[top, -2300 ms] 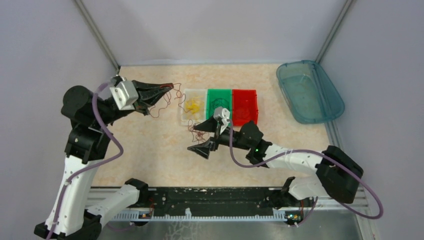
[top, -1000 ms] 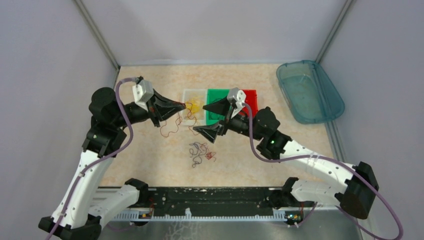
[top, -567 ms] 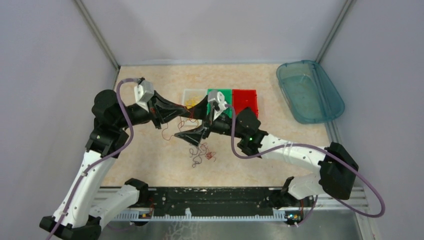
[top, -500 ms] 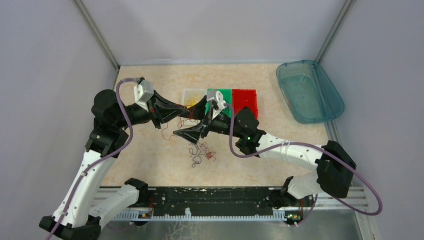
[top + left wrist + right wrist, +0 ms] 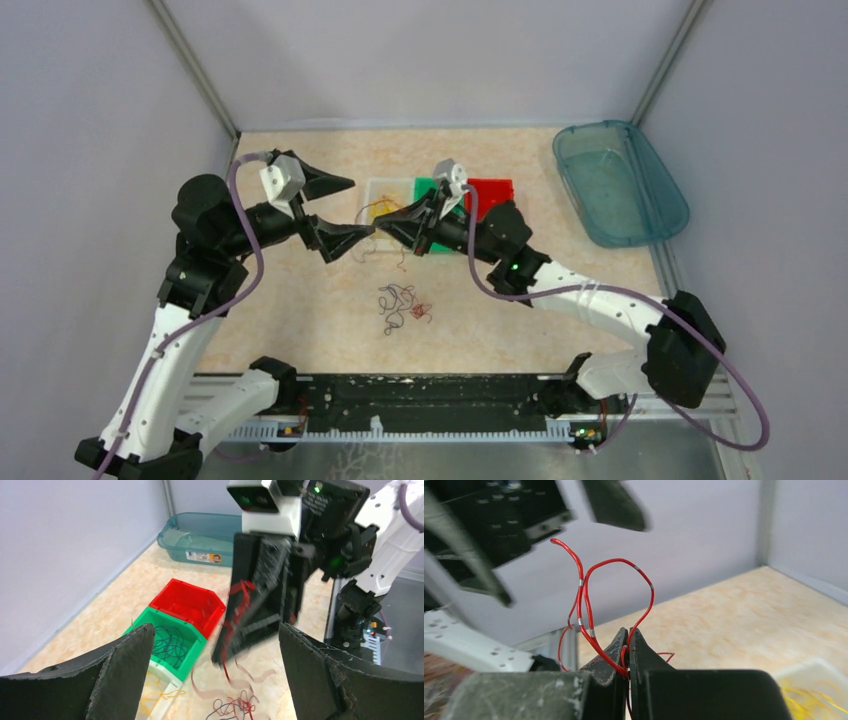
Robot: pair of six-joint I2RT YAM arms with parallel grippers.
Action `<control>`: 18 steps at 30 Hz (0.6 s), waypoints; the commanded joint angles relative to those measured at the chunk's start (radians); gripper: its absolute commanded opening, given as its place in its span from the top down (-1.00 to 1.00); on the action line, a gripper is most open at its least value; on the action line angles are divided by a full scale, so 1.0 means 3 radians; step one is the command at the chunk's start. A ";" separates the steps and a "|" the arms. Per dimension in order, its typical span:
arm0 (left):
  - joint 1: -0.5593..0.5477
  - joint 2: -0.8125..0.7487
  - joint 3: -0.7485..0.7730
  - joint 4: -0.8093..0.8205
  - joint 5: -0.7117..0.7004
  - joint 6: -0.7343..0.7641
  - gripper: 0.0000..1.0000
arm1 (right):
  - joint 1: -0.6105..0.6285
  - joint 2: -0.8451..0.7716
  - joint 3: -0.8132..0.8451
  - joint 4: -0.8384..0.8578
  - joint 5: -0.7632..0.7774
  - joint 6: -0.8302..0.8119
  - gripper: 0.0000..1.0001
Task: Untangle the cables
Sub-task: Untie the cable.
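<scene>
Handover of one red wire [image 5: 580, 585] from left gripper [image 5: 358, 208] to right gripper [image 5: 628, 632], in the air above the tabletop [image 5: 300, 300].
Its loops stand free above the right fingertips, which are clenched on its lower end; the left jaws, just beside, have sprung wide and hold nothing. A second ago it was the reverse: left clamped, right gaping. So this strand looks separated and is probably bound for the red bin [image 5: 187, 600], next to the green bin [image 5: 187, 652]. A small red-and-dark tangle [image 5: 405, 303] lies on the tabletop nearer the arm bases, unmoved, so sorting remains unfinished.
</scene>
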 commanded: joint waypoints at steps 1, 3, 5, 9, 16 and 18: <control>-0.0011 0.0002 0.0204 -0.0341 -0.0145 0.0320 -0.98 | -0.0462 -0.0371 -0.0065 -0.0461 0.0134 -0.0114 1.00; -0.0011 0.0006 0.0259 -0.0406 -0.0136 0.0362 -0.98 | -0.0646 -0.0448 -0.0078 -0.0776 0.0183 -0.0277 1.00; -0.0009 0.0019 0.0307 -0.0480 -0.0190 0.0408 -0.98 | -0.0876 -0.0493 -0.0064 -0.1153 0.0264 -0.0440 1.00; -0.0007 0.0041 0.0353 -0.0627 -0.0425 0.0535 -0.98 | -0.1124 -0.0518 -0.0021 -0.1765 0.0747 -0.0864 1.00; -0.0009 0.0125 0.0394 -0.0940 -0.0614 0.0875 -0.98 | -0.1344 -0.0169 0.0139 -0.2287 0.1891 -0.1131 1.00; -0.0011 0.0109 0.0383 -0.0940 -0.0630 0.0902 -0.98 | -0.1401 -0.0046 0.0156 -0.2298 0.2075 -0.1117 1.00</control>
